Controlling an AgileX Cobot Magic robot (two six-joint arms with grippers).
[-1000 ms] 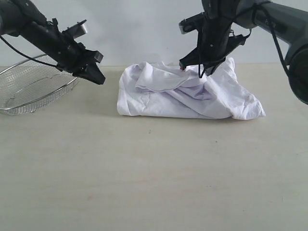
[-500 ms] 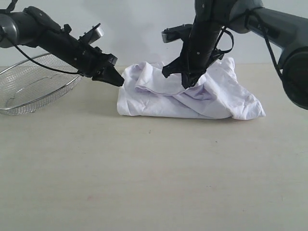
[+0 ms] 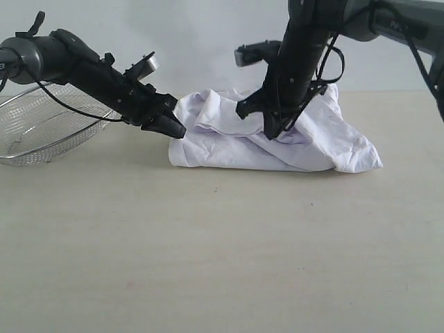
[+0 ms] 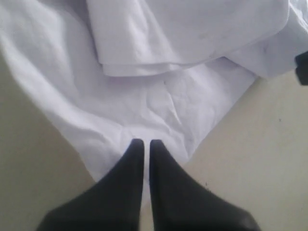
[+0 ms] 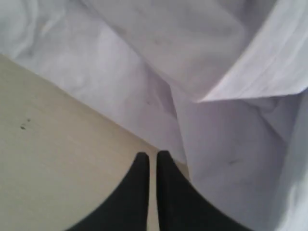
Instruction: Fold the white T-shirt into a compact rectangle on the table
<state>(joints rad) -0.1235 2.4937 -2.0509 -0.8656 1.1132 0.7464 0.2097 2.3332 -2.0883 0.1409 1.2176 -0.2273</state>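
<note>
The white T-shirt [image 3: 326,139] lies in a crumpled, partly folded heap on the table [image 3: 222,243], at its back edge. My left gripper [image 3: 173,130] is shut, and its tips hover above the heap's left edge. In the left wrist view the shut left gripper [image 4: 143,142] points onto the T-shirt's cloth [image 4: 159,91], with nothing held. My right gripper [image 3: 272,132] points down over the heap's middle folds, shut and empty. In the right wrist view the right gripper [image 5: 151,155] sits where the T-shirt [image 5: 216,72] meets the bare table [image 5: 57,134]. No lettering or neck tag shows.
A silver wire-mesh basket [image 3: 41,132] stands at the far left, under the left arm. Bare table runs from the heap to the front edge. A pale wall rises behind the table.
The left gripper has swung right and down from near the basket to the shirt's left edge. The right gripper has moved left and lower over the heap's middle. Both stayed shut.
</note>
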